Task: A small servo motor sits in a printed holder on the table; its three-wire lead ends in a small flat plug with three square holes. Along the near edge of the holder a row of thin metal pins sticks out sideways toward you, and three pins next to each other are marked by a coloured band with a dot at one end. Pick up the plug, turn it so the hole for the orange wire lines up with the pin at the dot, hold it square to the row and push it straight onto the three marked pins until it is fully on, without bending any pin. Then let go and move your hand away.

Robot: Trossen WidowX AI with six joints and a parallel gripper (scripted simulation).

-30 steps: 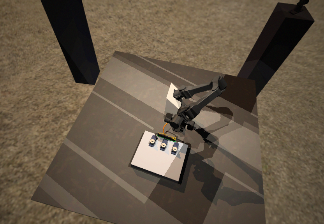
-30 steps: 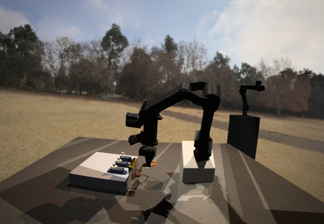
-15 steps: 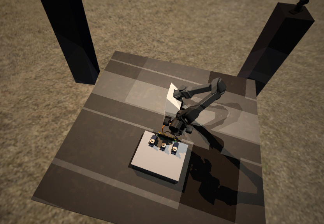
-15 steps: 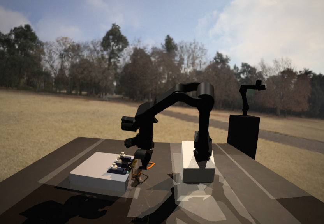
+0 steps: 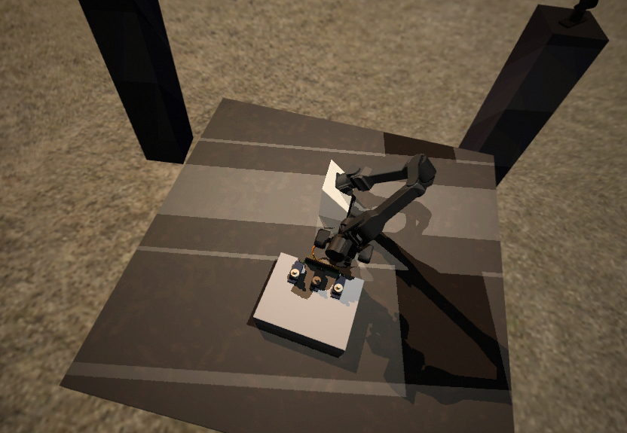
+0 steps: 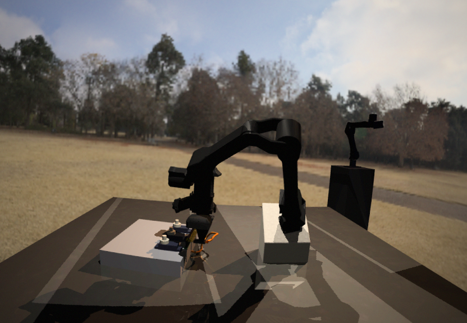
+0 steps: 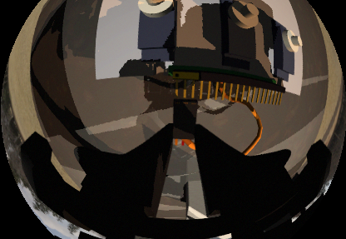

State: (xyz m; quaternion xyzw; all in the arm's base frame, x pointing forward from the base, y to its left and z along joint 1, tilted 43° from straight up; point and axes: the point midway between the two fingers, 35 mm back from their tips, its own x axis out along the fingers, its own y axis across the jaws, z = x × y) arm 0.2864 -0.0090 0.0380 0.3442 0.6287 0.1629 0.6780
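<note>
The gripper [image 7: 185, 132] [image 6: 200, 241] is shut on the dark plug [image 7: 185, 118], with its hole end toward the pins. Gold pins [image 7: 223, 92] stick out in a row from the pale holder [image 5: 304, 312] [image 6: 139, 236] [image 7: 112, 62]. The yellow band [image 7: 189, 76], with a dark dot at its left end, lies at the row's left end. The plug is just short of or at the tips of the pins by the band; contact cannot be told. Red shows mid-way among the wires behind the plug. The orange lead [image 7: 260, 125] [image 6: 211, 236] loops to the right. In the top view the arm hides the plug.
Three dark servos with pale round tops, a left one [image 5: 295, 273], a middle one [image 5: 316, 282] and a right one [image 5: 337, 288], stand on the holder behind the pins. A white block [image 5: 334, 208] [image 6: 284, 253] is under the arm's base. Dark pedestals [image 5: 131, 64] [image 5: 521, 84] stand beyond the table.
</note>
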